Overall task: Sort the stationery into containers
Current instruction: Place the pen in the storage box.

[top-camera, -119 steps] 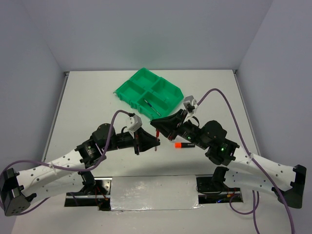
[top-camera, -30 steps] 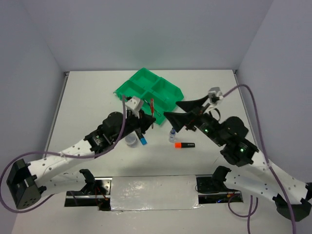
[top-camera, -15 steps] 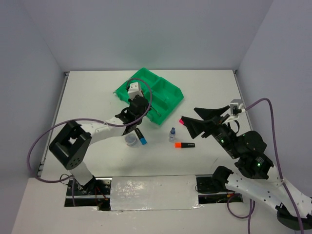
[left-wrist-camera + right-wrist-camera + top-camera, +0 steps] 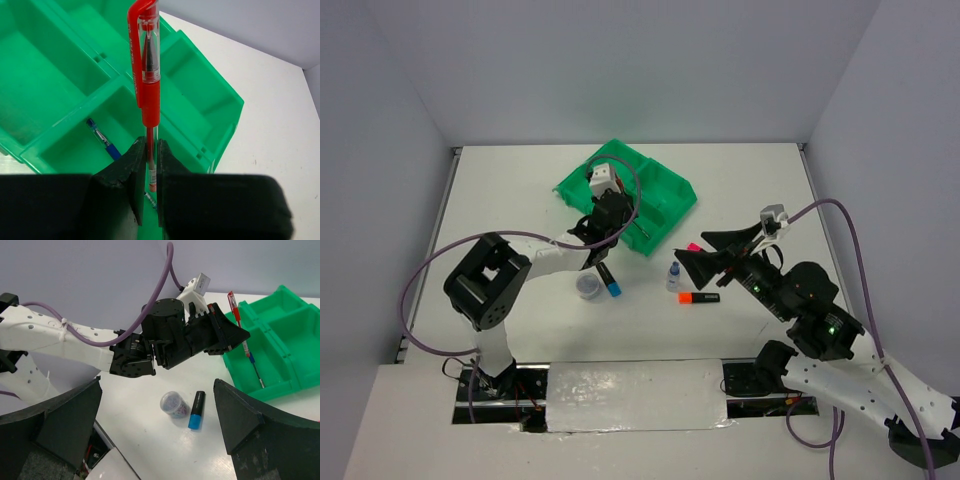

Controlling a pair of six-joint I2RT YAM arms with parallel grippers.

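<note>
My left gripper point(image 4: 148, 162) is shut on a red pen point(image 4: 149, 90), which stands upright over the near right compartment of the green tray point(image 4: 200, 105). A blue pen point(image 4: 102, 141) lies in that compartment. In the top view the left gripper point(image 4: 612, 216) hangs over the tray point(image 4: 665, 185). My right gripper point(image 4: 705, 258) is open with nothing in it, above the table right of the tray. Between its fingers point(image 4: 250, 432) I see the round grey tin point(image 4: 174, 404) and the blue-capped highlighter point(image 4: 196, 410) on the table.
A small clear bottle point(image 4: 673, 277) and an orange-capped highlighter point(image 4: 698, 298) lie just below the right gripper. A pink cap point(image 4: 692, 247) peeks out beside it. The tin point(image 4: 588, 287) and blue-capped highlighter point(image 4: 608, 280) sit below the tray's near corner.
The left gripper has carried the red pen away from the table's middle and out over the tray. The right gripper has drawn back to the right and opened.
</note>
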